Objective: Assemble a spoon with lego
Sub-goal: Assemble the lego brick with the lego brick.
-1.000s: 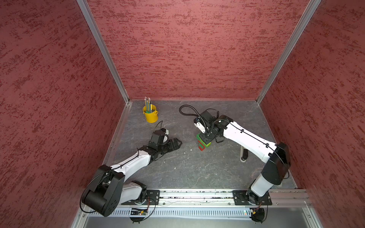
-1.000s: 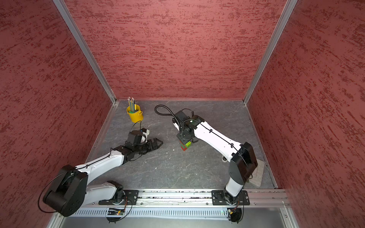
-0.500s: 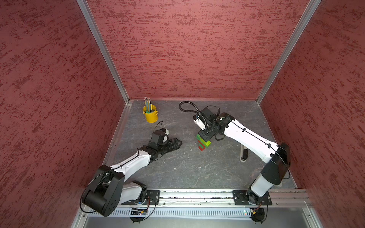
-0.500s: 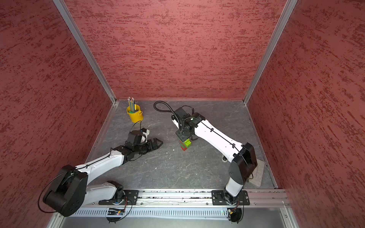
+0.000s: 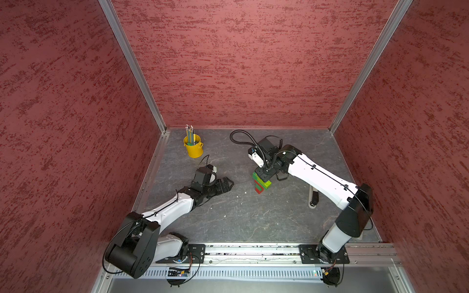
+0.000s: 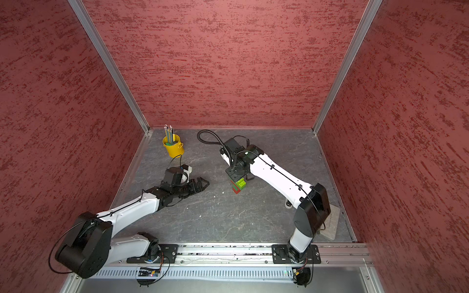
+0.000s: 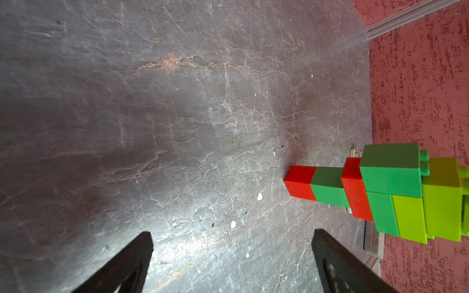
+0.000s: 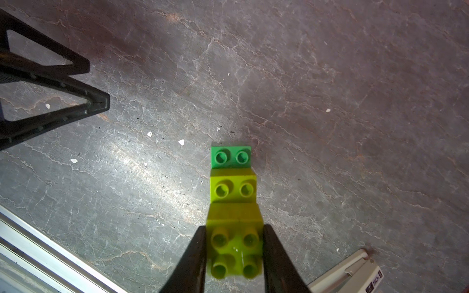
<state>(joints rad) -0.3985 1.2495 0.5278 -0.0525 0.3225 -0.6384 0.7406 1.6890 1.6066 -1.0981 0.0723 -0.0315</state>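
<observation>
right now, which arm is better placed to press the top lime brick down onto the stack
Right. The right gripper is shut on the top lime brick of the spoon. The left gripper sits open, well apart from it.

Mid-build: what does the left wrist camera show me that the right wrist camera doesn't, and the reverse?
Left wrist only: the spoon side-on, with its red bricks down to the red base brick. Right wrist only: the right gripper shut on the top lime brick, the studs from above, the white tool. Both: the spoon standing on the grey table, and the open left gripper.
</observation>
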